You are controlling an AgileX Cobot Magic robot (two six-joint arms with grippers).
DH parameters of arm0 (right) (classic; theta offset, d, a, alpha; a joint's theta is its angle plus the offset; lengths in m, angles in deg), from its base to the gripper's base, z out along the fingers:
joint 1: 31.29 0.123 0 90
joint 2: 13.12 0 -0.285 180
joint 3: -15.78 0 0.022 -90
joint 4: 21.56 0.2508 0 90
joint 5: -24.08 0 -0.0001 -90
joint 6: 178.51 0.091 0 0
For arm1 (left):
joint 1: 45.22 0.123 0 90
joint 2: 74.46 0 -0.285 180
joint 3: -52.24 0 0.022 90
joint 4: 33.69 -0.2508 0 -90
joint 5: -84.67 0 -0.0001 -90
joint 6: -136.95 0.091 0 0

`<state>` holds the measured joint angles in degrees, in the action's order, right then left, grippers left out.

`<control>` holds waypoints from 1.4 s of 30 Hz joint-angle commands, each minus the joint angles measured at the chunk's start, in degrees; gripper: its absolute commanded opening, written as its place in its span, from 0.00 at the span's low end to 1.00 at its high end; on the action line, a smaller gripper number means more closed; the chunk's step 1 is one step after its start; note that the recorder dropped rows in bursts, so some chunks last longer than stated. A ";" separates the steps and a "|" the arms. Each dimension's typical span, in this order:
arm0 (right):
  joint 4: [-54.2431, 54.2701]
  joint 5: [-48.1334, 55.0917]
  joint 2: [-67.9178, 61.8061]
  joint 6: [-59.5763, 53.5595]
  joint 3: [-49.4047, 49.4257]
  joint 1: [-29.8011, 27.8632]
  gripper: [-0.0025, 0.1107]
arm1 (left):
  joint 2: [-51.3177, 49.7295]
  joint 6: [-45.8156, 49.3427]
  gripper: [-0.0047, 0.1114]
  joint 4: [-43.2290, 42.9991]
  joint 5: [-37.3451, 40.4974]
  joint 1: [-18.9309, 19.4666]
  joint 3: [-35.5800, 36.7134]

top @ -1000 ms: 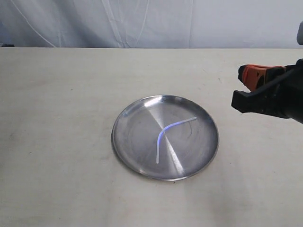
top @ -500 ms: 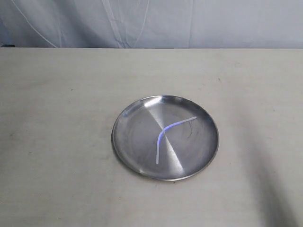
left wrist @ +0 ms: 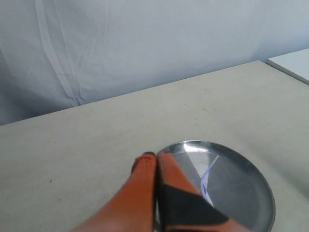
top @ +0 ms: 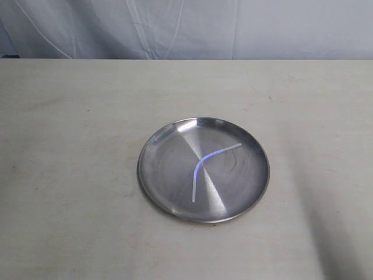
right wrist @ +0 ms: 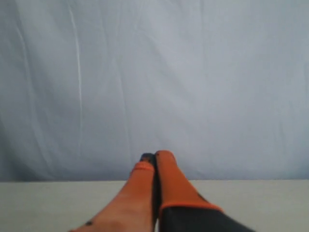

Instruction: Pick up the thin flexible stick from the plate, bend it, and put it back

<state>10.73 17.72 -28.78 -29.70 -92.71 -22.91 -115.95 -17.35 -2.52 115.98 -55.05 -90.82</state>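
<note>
The round shiny metal plate lies in the middle of the table. On it rests the thin flexible stick, whitish with a blue tint and bent into an elbow. No arm shows in the exterior view. In the left wrist view my left gripper is shut and empty, its orange fingers above the table beside the plate, where the stick shows. My right gripper is also shut and empty, pointing at the cloth backdrop with the table low in its view.
A pale cloth backdrop hangs behind the beige table. A white surface corner shows past the table's edge in the left wrist view.
The right gripper stood at the right edge of the exterior view two seconds ago and has since left it. The plate and bent stick have not moved.
</note>
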 commanded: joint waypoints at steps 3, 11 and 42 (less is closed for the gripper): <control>-32.69 11.78 0.22 37.57 3.93 -0.37 0.01 | 0.28 -0.09 0.04 0.03 -0.47 0.17 0.18; -33.28 23.63 3.32 40.20 4.50 -0.37 0.01 | 0.28 -0.09 0.04 0.03 -0.47 0.17 0.18; -30.19 24.21 7.88 33.34 5.71 -0.37 0.01 | 0.82 -0.12 0.04 -3.57 -2.56 0.17 1.12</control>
<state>-19.55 42.45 -21.36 3.98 -87.22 -23.00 -115.92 -17.35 -3.43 114.63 -55.05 -90.71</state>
